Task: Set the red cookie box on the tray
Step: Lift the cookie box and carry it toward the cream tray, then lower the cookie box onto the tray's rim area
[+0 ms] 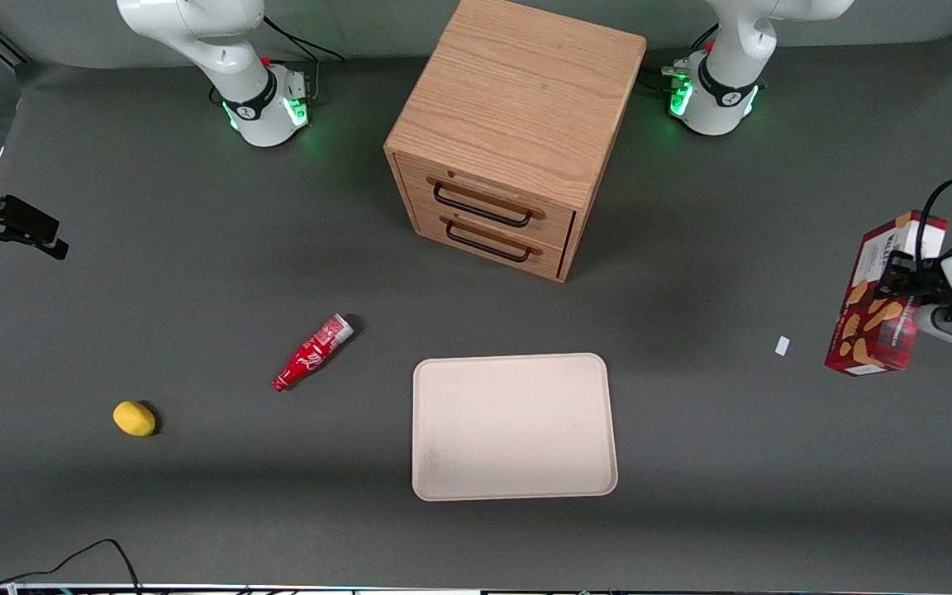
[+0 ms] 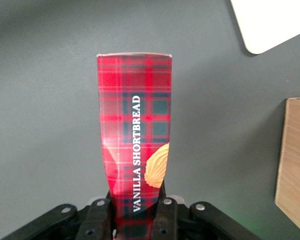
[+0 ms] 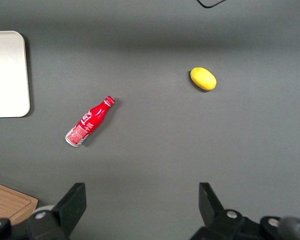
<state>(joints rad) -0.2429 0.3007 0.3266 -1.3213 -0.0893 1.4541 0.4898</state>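
Fingers (image 2: 101, 216) clamped on the red cookie box (image 2: 135, 135), one finger on each broad tartan face near the middle of the box's length; cardboard pinched in slightly at the grip. Gripper (image 2: 136, 217) holds the box so it lies crosswise to the gripper, "VANILLA SHORTBREAD" lettering running along its length, a tan cookie picture beside the text. Front view: gripper (image 1: 897, 277) sits at the working arm's end of the bench, red cookie box (image 1: 877, 310) carried roughly level, white end panel pointing toward the front camera, middle at the fingers; the box hangs well clear of the bench (image 1: 195, 512). Small white scrap (image 1: 782, 345) on the bench just beside the box, toward the middle. Tray (image 1: 513, 426) lies flat mid-bench, nothing on it, well apart from the box; one rounded tray corner (image 2: 270, 25) shows in the wrist view. Wooden drawer cabinet (image 1: 517, 132) stands farther from the front camera than the tray, two dark handles facing the tray, both drawers closed; its edge (image 2: 295, 160) shows in the wrist view. Red bottle (image 1: 311, 353) lies on its side near the tray, toward the parked arm's end. Yellow lemon-like thing (image 1: 134, 418) lies further toward that end, well apart from the bottle.
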